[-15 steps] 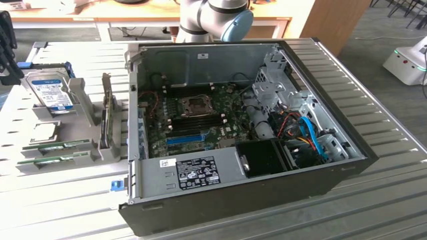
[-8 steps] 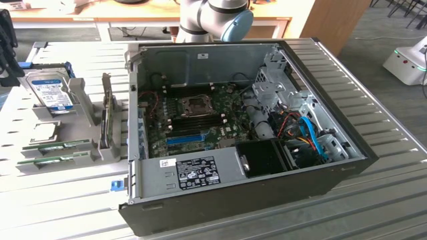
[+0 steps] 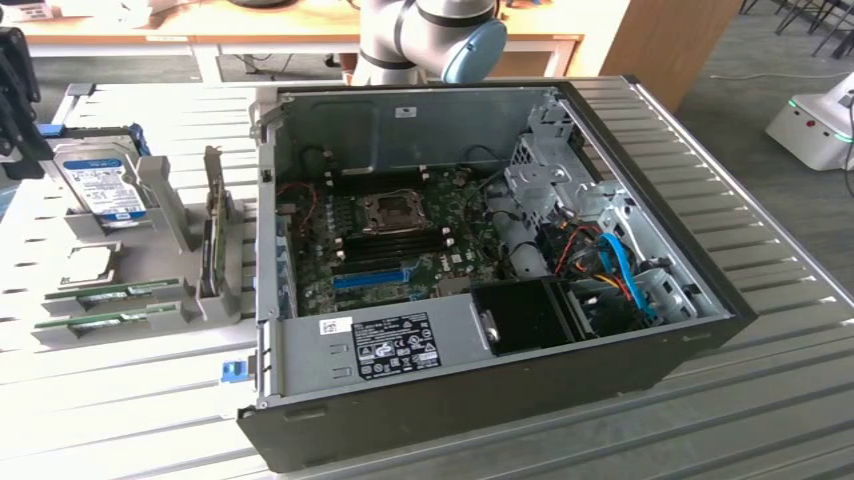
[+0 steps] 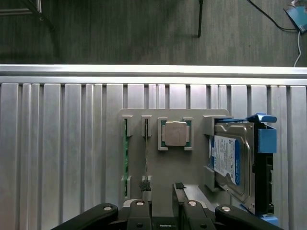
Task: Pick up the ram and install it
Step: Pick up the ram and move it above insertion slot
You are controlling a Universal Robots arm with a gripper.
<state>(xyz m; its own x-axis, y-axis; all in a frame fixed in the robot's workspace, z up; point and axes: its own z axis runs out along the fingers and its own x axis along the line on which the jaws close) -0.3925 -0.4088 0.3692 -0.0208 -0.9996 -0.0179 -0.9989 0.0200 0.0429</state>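
Barely started: no pickup, no install yet. At the exterior view's left, on the table (image 3: pixel 747 400), in the grey holder (image 3: pixel 224 300): two green sticks, the ram (image 3: pixel 114 291) beside one CPU (image 3: pixel 87 262), its twin (image 3: pixel 96 320) further out; one hard drive (image 3: pixel 110 185), one upright card (image 3: pixel 214 215). Rightwards, one open case (image 3: pixel 641 370), memory slots (image 3: pixel 400 243) seemingly bare. Parted and empty, the end effector (image 4: pixel 162 191) over the holder.

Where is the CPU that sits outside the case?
On the slatted table, at the exterior view's left of the open case, stands a grey holder. The CPU lies flat in it between the hard drive and two ram sticks. It alone is square and silver-topped; the sticks are long, thin, green.
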